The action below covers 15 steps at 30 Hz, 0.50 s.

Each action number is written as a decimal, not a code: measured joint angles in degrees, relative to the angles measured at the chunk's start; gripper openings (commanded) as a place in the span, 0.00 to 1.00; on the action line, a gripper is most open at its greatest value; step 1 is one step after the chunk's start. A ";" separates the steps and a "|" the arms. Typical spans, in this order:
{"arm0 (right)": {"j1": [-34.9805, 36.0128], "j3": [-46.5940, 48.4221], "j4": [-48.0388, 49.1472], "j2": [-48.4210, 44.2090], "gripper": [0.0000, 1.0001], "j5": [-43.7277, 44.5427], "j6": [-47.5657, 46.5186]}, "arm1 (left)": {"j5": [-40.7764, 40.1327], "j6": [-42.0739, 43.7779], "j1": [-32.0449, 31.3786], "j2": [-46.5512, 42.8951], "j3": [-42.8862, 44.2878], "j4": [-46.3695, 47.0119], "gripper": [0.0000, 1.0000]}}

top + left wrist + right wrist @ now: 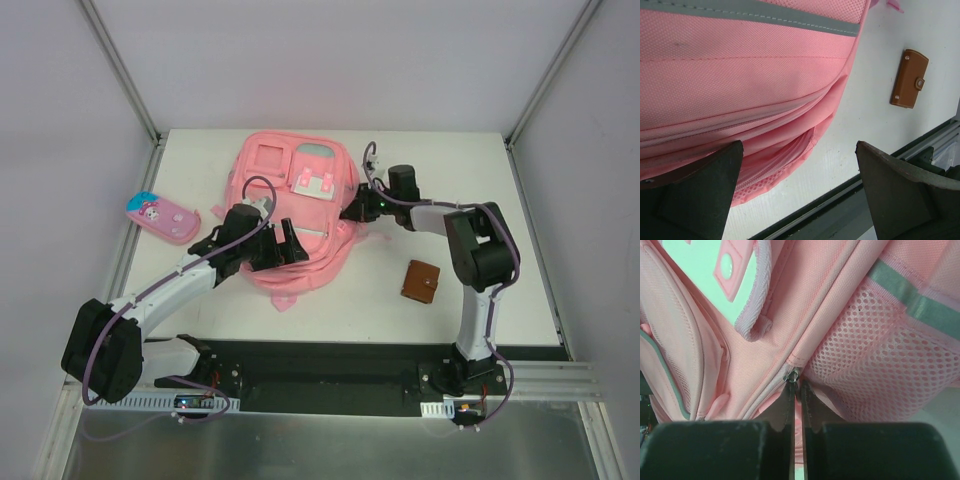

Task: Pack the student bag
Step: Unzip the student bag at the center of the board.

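Student bag [740, 75], brown wallet [909, 78] nearby

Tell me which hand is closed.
The right hand, pinched shut at the student bag's zipper; the left hand gapes wide open.

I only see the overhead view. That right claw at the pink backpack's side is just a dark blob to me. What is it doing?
Observer: The right claw is shut, its tips pinching a small metal zipper pull on the student bag.
Operator: What's beside that zipper?
Observer: A mesh side pocket, bordered by a grey strip.
Operator: Is the left claw gripping anything?
Observer: No. The left claw is wide open: one finger over pink fabric, the other over bare table.
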 measured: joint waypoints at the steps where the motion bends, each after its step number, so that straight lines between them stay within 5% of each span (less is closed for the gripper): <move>1: 0.11 0.00 -0.15 0.00 0.01 0.37 -0.13 | 0.00 0.00 0.09 0.00 0.00 0.00 0.94; 6: 0.70 -1.01 -3.37 -3.15 0.01 5.27 -2.97 | 0.00 0.02 0.11 0.00 0.00 0.02 0.95; 15: 4.07 4.72 -25.00 -13.25 0.01 15.89 -17.70 | -0.02 0.31 0.48 0.00 0.02 -0.04 0.96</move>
